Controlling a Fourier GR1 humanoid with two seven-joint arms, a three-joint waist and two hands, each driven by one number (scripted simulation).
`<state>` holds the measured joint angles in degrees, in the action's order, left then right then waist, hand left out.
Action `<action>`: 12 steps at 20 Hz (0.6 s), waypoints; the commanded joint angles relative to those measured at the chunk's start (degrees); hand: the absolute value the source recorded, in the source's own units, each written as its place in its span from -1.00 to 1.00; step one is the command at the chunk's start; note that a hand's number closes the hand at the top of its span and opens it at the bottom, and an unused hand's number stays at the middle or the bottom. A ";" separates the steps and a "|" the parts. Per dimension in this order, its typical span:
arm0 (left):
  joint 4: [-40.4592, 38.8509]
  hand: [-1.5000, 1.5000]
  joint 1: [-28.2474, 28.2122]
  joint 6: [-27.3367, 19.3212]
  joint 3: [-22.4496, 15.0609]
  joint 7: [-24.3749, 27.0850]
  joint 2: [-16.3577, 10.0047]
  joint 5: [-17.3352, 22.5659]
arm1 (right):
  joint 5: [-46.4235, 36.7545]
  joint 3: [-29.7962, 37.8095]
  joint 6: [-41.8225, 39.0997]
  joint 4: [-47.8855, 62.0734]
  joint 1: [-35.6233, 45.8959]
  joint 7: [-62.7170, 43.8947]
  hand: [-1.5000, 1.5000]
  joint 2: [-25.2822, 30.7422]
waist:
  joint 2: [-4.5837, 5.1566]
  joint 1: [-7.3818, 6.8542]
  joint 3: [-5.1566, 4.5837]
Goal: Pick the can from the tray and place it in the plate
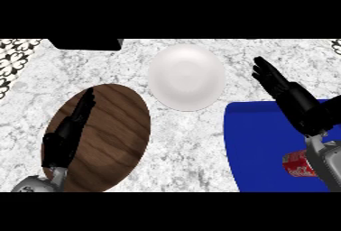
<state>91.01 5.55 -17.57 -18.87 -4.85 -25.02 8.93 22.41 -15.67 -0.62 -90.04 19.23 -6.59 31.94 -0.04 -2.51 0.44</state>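
Grey right forearm (324, 158) lay across the red can (295, 165); the pick had not yet begun.
The right hand (293, 97) was stretched past the can, fingers straight and spread, holding nothing, above the far edge of the blue tray (260, 144). The can stood on the tray at the lower right, partly hidden by the forearm. The white plate (186, 76) sat on the counter (186, 149) beyond the tray's left corner. The left hand (63, 137) rested open over the wooden board (117, 126). By my judgement this was the reaching step: next the right hand needed to draw back, drop beside the can and curl round it.
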 commanded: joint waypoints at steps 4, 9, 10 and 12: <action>0.95 0.00 7.15 3.16 7.57 0.94 -2.69 2.01 | -2.99 -6.29 -1.88 -7.42 1.11 3.24 1.00 -7.36 | -0.05 2.66 -0.46; 2.16 0.00 7.13 4.10 7.96 0.63 -3.63 3.26 | -31.88 -13.75 1.98 -2.57 2.76 -0.71 1.00 9.97 | -1.27 3.53 -1.16; 3.05 0.00 7.71 5.44 9.10 0.30 -3.75 5.30 | -33.84 -14.33 10.31 -1.25 -2.99 0.55 1.00 3.70 | -0.50 3.82 -0.55; 0.20 0.00 6.99 6.35 10.28 1.93 -3.93 5.57 | -31.55 -14.02 19.98 -4.90 -11.82 3.97 -1.00 -5.33 | -0.27 4.87 -0.42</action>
<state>92.78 12.13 -12.87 -10.54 -3.68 -28.53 12.78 -2.78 -27.15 7.81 -92.87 16.15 -4.70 32.15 -0.64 1.02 -0.31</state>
